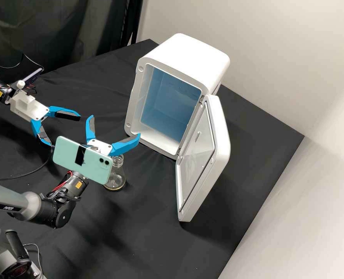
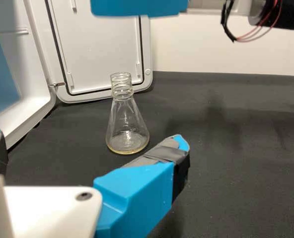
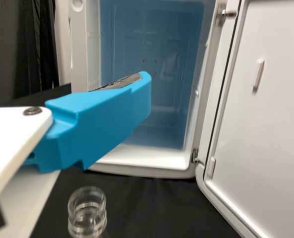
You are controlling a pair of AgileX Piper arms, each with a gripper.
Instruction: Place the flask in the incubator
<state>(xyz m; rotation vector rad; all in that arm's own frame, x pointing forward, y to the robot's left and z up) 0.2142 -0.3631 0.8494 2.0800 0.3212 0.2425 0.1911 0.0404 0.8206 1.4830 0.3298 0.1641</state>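
Black cloth-covered bench [image 1: 148, 236], wrinkled, runs from near left to far right. White wall [image 1: 296, 46] behind it at far right. Dark curtain [image 1: 55, 27] hangs at far left. Thin black cable [image 1: 23, 173] lies on the bench, left side.

- The bench [image 1: 148, 240] I work at is covered with black cloth, lightly creased.
- A white incubator [image 1: 187, 62] stands upright on the cloth toward the far side. Its interior is blue and its door [image 1: 205, 155] is swung wide open.
- A clear conical flask [image 1: 116, 179] stands upright and uncapped on the cloth, near the incubator's open front and not touching it. There is a yellowish tint at its base.
- A dark cable [image 1: 28, 172] lies on the cloth beside my arms, well apart from the incubator.
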